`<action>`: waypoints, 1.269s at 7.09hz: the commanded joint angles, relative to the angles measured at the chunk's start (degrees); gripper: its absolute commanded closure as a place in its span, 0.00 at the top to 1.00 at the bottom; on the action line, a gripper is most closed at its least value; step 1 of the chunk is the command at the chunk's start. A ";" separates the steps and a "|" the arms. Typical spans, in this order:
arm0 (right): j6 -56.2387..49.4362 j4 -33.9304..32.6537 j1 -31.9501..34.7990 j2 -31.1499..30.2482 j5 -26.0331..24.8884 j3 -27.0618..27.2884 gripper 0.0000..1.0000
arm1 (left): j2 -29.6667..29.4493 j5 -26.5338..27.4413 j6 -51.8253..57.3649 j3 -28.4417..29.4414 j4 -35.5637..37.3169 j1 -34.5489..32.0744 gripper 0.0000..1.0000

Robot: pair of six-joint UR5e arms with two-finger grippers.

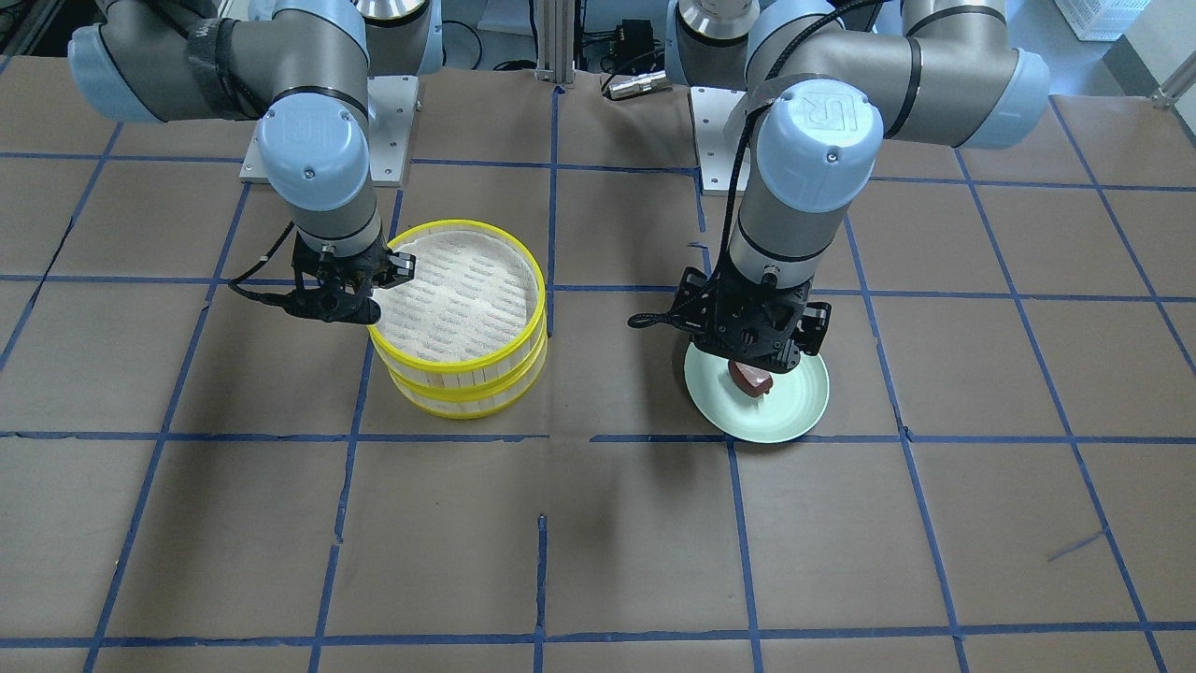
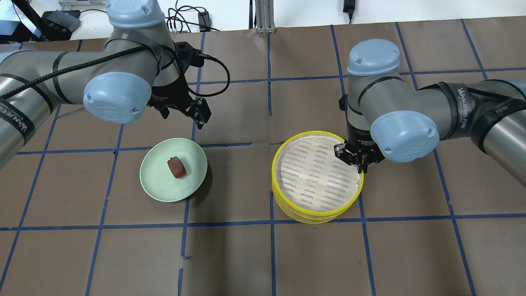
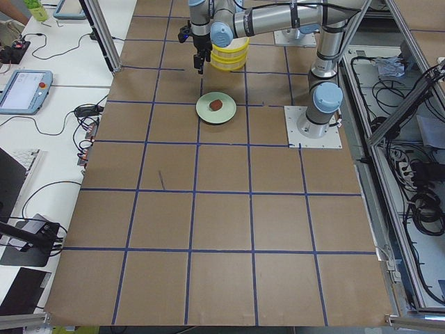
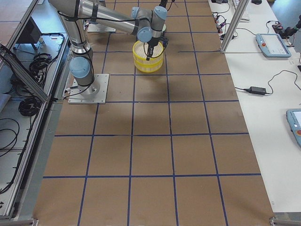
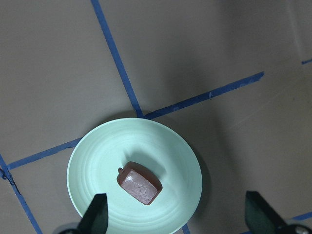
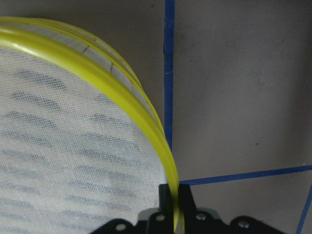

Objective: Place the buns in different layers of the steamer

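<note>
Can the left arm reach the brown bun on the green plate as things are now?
Probably yes. The left gripper hangs open over the plate. The brown bun lies alone and uncovered on it, and nothing stands between them.

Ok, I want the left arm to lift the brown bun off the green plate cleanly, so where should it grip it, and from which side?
Come straight down from above with the open left gripper. Pinch the reddish-brown bun across its short width, about mid-length. It lies flat and alone on the green plate, and its long sides are free. It sits diagonal to the fingers, so the wrist probably needs turning first.
</note>
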 commanded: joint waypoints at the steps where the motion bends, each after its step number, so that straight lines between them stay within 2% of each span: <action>1: 0.00 -0.04 0.00 0.09 0.12 -0.02 0.04 | -0.07 0.00 0.00 0.00 0.00 0.00 1.00; 9: -0.44 -0.83 0.09 0.26 -0.05 -0.02 0.05 | -0.25 1.22 -0.17 1.14 0.18 0.09 1.00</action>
